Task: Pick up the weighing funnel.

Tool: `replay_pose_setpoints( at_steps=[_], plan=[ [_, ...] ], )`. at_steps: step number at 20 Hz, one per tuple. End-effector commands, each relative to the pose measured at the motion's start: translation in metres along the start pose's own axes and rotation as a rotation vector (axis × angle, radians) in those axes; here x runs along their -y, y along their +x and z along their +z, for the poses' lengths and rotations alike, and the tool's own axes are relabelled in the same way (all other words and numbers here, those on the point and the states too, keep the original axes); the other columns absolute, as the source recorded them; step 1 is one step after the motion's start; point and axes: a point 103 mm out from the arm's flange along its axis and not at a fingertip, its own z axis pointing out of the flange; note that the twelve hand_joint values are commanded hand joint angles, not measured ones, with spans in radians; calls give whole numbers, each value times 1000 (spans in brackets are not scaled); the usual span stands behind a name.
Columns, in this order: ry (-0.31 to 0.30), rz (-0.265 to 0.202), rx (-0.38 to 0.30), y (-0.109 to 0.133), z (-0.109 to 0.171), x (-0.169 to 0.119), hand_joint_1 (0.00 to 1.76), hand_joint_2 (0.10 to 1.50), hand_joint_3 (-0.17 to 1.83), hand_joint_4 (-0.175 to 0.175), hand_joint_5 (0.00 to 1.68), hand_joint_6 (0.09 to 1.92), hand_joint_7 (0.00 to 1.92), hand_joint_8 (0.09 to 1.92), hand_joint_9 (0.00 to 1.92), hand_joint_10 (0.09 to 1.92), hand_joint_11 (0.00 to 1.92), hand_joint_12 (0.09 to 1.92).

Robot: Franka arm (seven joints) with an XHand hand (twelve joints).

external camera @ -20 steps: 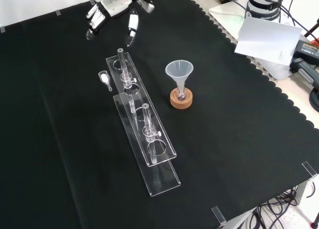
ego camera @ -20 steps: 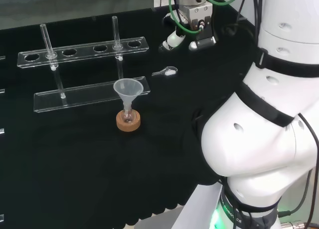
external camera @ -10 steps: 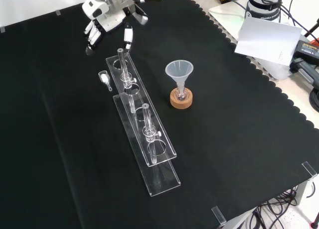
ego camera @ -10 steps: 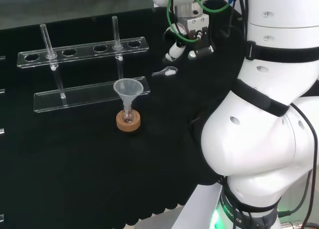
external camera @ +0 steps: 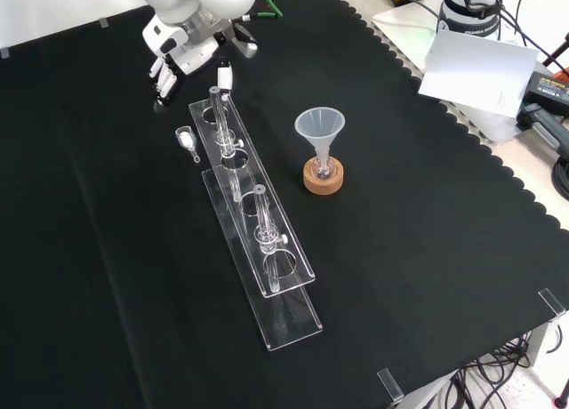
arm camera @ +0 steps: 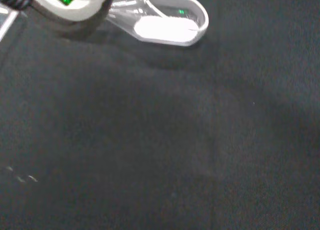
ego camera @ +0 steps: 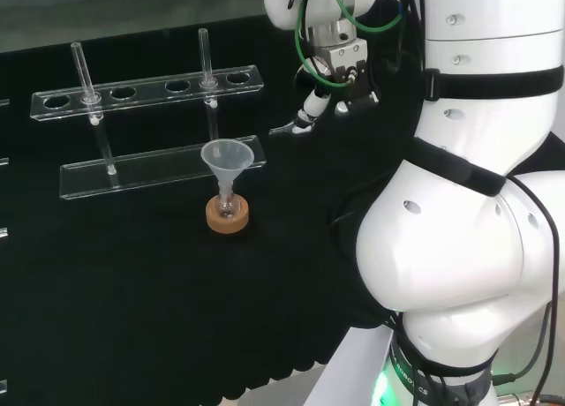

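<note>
You have one weighing funnel (external camera: pixel 186 140) lying on the cloth just left of the one clear rack (external camera: pixel 289 324), front view. No tubes stand in the rack; one funnel (external camera: pixel 319 129) stands to its right. The hand (external camera: pixel 182 44) hovers beyond the rack's far end, fingers (external camera: pixel 160 84) relaxed, empty.

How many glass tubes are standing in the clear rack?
0. The first support post stands at the rack's end near the hand; the second post stands farther along the rack, lower in the front view. Clear glass is hard to see, so a tube could be hidden.
</note>
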Motion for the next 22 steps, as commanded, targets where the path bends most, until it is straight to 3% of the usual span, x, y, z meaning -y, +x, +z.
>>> replay_pose_setpoints(
  at_steps=[1, 22],
  plan=[
    [19, 2, 20, -5, 8, -8, 880, 632, 385, -32, 606, 92, 439, 647, 690, 516, 390, 1313],
    [90, -38, 105, 12, 26, -35, 904, 596, 481, -17, 637, 132, 485, 653, 726, 504, 423, 1303]
  ],
)
